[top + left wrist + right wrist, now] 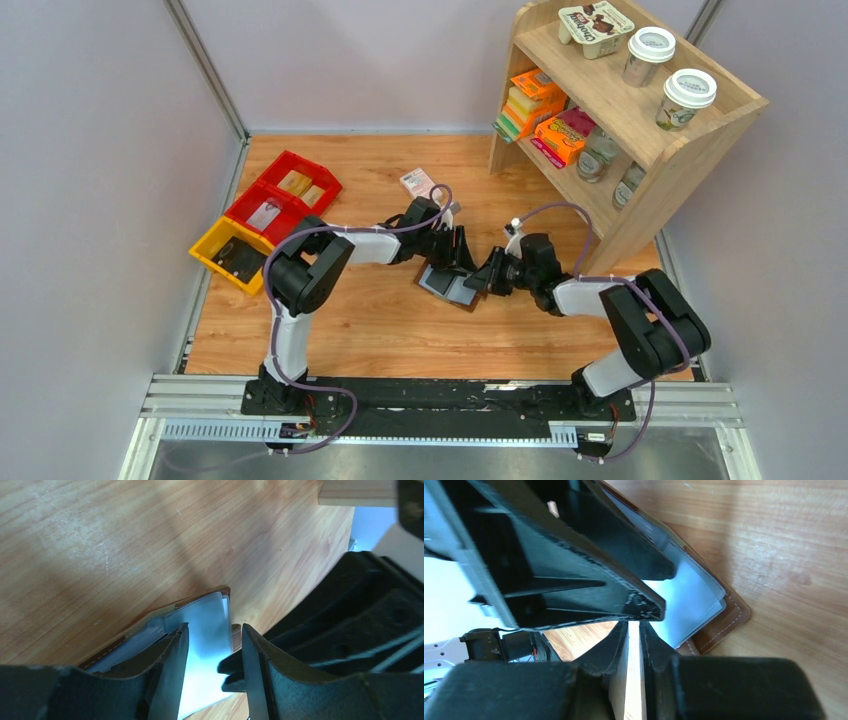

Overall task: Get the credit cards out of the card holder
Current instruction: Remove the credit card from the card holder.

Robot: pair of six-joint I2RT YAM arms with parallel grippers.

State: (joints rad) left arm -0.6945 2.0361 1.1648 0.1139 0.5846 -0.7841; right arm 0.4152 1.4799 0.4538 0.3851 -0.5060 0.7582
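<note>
The brown leather card holder (452, 288) lies open on the wooden table, its pale blue-grey pockets facing up. It shows in the left wrist view (205, 630) and the right wrist view (696, 597). My left gripper (452, 250) is open, its fingers set down astride the pocket (215, 626). My right gripper (487, 278) comes in from the right with its jaws a thin slit apart (634, 625). Its tips (229, 672) are at the pocket's edge. I cannot tell any credit cards apart from the pockets.
Red and yellow bins (265, 215) stand at the left. A pink-and-white patterned box (418, 182) lies behind the arms. A wooden shelf (620, 120) with cups and packets stands at the right, close to the right arm.
</note>
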